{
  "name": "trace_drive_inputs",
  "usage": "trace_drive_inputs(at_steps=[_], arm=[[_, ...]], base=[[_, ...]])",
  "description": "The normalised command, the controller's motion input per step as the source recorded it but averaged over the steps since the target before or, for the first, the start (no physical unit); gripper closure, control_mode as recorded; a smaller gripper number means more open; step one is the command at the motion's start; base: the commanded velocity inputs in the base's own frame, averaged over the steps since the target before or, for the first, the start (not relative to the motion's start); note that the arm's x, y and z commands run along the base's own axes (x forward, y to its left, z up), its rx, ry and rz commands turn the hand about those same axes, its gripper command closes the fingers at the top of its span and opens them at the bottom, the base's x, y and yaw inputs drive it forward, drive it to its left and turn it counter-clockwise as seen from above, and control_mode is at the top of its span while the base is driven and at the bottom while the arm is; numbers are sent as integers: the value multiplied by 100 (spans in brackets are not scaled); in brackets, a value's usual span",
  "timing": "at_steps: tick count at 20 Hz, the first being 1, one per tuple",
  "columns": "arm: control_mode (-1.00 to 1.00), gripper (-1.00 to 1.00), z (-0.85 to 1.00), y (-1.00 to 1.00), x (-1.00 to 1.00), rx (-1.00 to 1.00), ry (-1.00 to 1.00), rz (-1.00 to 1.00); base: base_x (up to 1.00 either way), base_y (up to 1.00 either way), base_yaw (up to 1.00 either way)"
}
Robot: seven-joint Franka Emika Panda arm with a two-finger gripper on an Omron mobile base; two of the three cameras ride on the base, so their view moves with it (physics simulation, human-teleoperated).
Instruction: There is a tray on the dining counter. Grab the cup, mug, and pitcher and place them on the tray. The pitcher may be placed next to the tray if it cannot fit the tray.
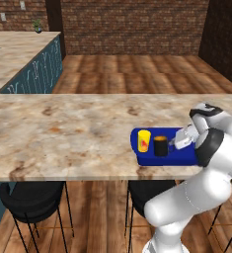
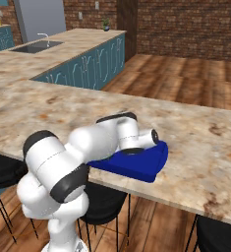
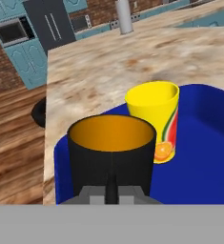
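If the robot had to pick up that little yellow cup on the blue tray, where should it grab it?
Probably by the upper wall or rim, coming from above. The cup stands upright on the tray, has no handle and widens toward the top, so a side grip could slip. The mug stands close beside it, with the gripper shut at its handle, so one side is crowded.

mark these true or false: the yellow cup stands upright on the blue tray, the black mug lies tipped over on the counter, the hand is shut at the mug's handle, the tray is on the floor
1. The small yellow tapered cup stands upright on the shallow bright blue tray: true.
2. The short black mug with orange interior lies tipped over on the counter: false, it stands upright on the tray beside the cup.
3. The hand is shut at the mug's handle: true.
4. The tray is on the floor: false, it rests on the beige marbled dining counter.
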Motion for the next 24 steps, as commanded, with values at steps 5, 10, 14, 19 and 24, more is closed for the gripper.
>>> trace_drive_inputs(at_steps=[5, 10, 14, 19, 24], arm=[[-100, 100, -18, 0, 9, 0, 0, 1], [-100, 100, -18, 0, 12, 0, 0, 0], [-100, 100, -17, 0, 14, 0, -1, 0], [-100, 100, -6, 0, 24, 0, -1, 0], [-100, 100, -11, 0, 12, 0, -1, 0]], base=[[0, 0, 0], [0, 0, 0], [0, 0, 0], [0, 0, 0], [0, 0, 0]])
